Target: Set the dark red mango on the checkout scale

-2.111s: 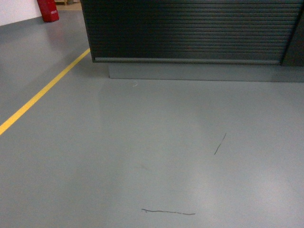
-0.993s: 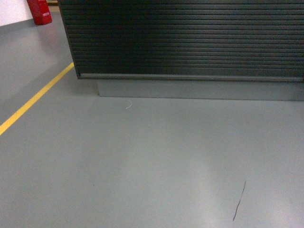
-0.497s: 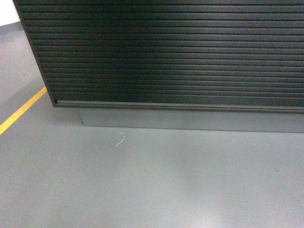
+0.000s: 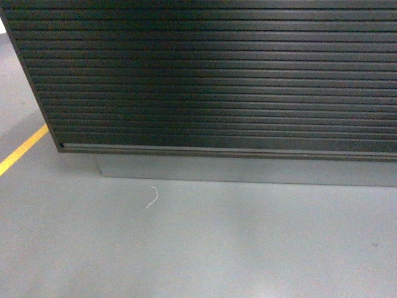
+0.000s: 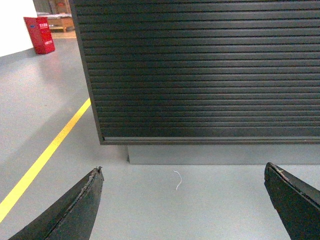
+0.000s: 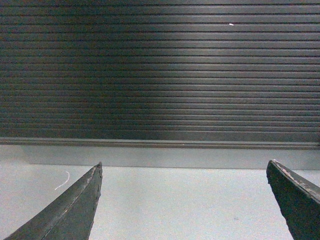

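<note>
The checkout (image 4: pixel 211 81) fills the upper half of the head view, showing only its dark, horizontally slatted front above a grey plinth. It also fills the left wrist view as checkout (image 5: pixel 200 70) and the right wrist view as checkout (image 6: pixel 160 70). The counter top, the scale and the dark red mango are out of view. My left gripper (image 5: pixel 183 175) hangs open over bare floor, nothing between its fingers. My right gripper (image 6: pixel 184 170) is open and empty too. Neither gripper appears in the head view.
A yellow floor line (image 4: pixel 22 149) runs past the counter's left corner, also seen as the yellow line (image 5: pixel 45 155). A small white thread (image 4: pixel 152 197) lies on the grey floor before the plinth. A red cabinet (image 5: pixel 40 34) stands far back left.
The counter front has grown larger and spread left in the head view as my base rolled closer. The red cabinet and most of the yellow line have slid out at the left.
</note>
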You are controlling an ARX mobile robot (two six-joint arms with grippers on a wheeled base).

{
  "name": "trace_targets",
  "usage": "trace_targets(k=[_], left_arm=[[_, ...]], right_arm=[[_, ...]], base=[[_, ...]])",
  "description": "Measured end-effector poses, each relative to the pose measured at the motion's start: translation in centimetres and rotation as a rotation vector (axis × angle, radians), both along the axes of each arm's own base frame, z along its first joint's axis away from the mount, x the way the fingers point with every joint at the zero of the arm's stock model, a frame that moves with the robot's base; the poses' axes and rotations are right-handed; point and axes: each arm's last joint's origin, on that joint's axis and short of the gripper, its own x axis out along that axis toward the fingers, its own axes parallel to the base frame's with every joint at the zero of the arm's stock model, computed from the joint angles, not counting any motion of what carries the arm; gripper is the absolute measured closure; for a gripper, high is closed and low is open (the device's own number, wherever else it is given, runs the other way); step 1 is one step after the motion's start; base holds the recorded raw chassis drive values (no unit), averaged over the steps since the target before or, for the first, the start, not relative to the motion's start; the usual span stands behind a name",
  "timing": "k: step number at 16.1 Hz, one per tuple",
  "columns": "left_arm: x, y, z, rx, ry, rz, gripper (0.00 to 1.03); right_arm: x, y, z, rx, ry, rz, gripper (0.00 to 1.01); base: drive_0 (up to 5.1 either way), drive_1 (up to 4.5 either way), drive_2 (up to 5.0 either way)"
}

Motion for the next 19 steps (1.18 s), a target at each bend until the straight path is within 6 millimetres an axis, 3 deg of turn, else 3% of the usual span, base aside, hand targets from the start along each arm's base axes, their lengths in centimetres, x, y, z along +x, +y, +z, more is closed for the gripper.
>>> trace_targets(k=[17,19], left_arm=[[0.00,0.00,0.03,0.000,-0.002,0.000,0.05],[0.00,0.00,0.04,0.000,-0.003,-0.001,0.05]], right_arm=[[0.00,0.00,-0.01,0.000,0.002,0.000,0.03],[0.00,0.00,-0.02,0.000,0.002,0.000,0.03]], base=[[0.0,4.36,-4.3],[0.0,0.00,0.0]])
